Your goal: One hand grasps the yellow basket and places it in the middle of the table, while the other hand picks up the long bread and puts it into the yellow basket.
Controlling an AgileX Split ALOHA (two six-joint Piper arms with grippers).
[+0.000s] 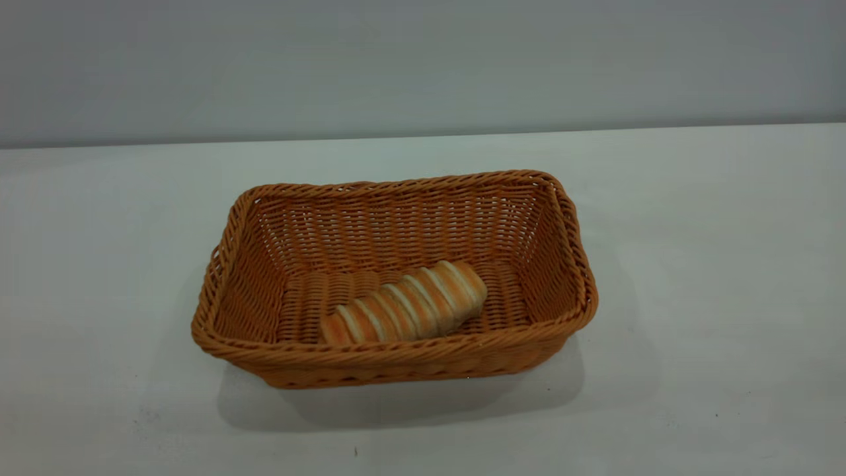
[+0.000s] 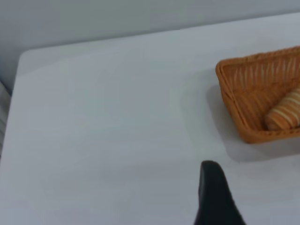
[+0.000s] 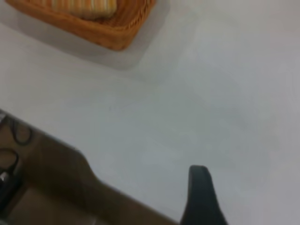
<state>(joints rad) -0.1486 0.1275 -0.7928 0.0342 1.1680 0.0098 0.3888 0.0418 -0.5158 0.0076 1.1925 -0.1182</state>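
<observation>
The yellow basket (image 1: 562,264) stands in the middle of the white table (image 1: 727,264). The long bread (image 1: 406,304) lies slantwise on the basket's floor, near its front wall. The left wrist view shows the basket (image 2: 243,117) with the bread (image 2: 283,115) in it at a distance, and my left gripper (image 2: 213,197) as a black tip over bare table, well apart from the basket. The right wrist view shows a basket corner (image 3: 117,37) with the bread (image 3: 84,7), and my right gripper (image 3: 201,197) as a black tip, far from it. Neither gripper shows in the exterior view.
A grey wall (image 1: 423,59) runs behind the table's far edge. The right wrist view shows the table's front edge with a brown floor (image 3: 51,187) and dark cables (image 3: 11,154) beyond it. The left wrist view shows the table's rounded far corner (image 2: 23,56).
</observation>
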